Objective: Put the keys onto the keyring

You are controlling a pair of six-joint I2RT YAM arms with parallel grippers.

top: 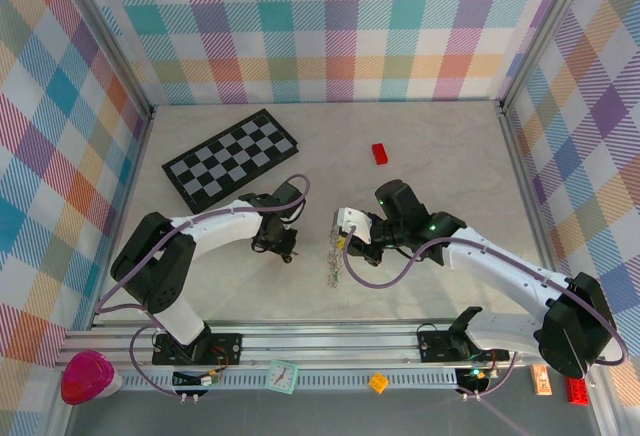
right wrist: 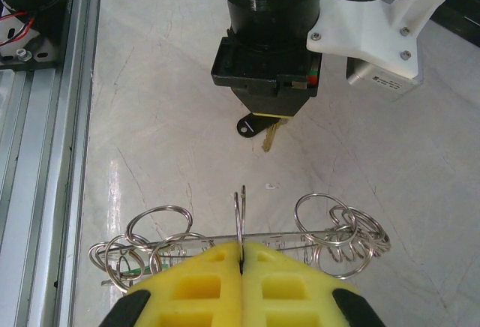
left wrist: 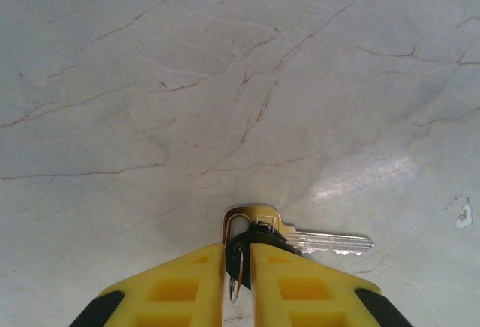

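Marbled tabletop (top: 450, 156) between plaid walls carries a checkerboard (top: 232, 159) at the far left. Next comes the left gripper (left wrist: 238, 250), its yellow fingers (left wrist: 180, 289) nipped onto the black head of a key (left wrist: 322, 241) whose blade sticks out sideways. Just beside it, the right gripper (right wrist: 241, 248) is pressed together on one loop of the keyring (right wrist: 345, 241), a bundle of silvery wire loops. A red block (top: 380, 153) lies farther back, well apart.
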